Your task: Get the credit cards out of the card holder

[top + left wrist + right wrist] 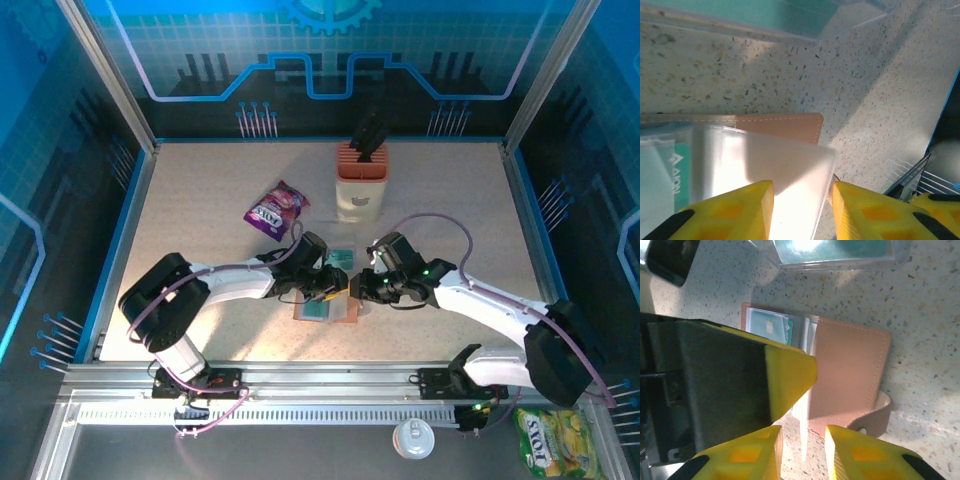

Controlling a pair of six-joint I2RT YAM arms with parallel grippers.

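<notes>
The brown leather card holder (325, 312) lies open on the speckled table, between the two arms. In the right wrist view the card holder (850, 370) shows a brown flap, a strap, and a teal credit card (771, 327) in a pocket. My left gripper (330, 286) hangs over it; in its wrist view the left gripper (802, 200) stands open astride a clear plastic page of the card holder (785, 127), with a teal card (676, 175) at the left. My right gripper (804, 445) is open, a thin sheet edge-on in its gap and touching neither finger.
A clear plastic box with teal inside (341, 253) lies just beyond the holder. Farther back stand a cream-and-orange knife block (360, 185) and a purple snack packet (277, 210). A can (412, 437) and a yellow-green packet (555, 445) sit off the table's near edge.
</notes>
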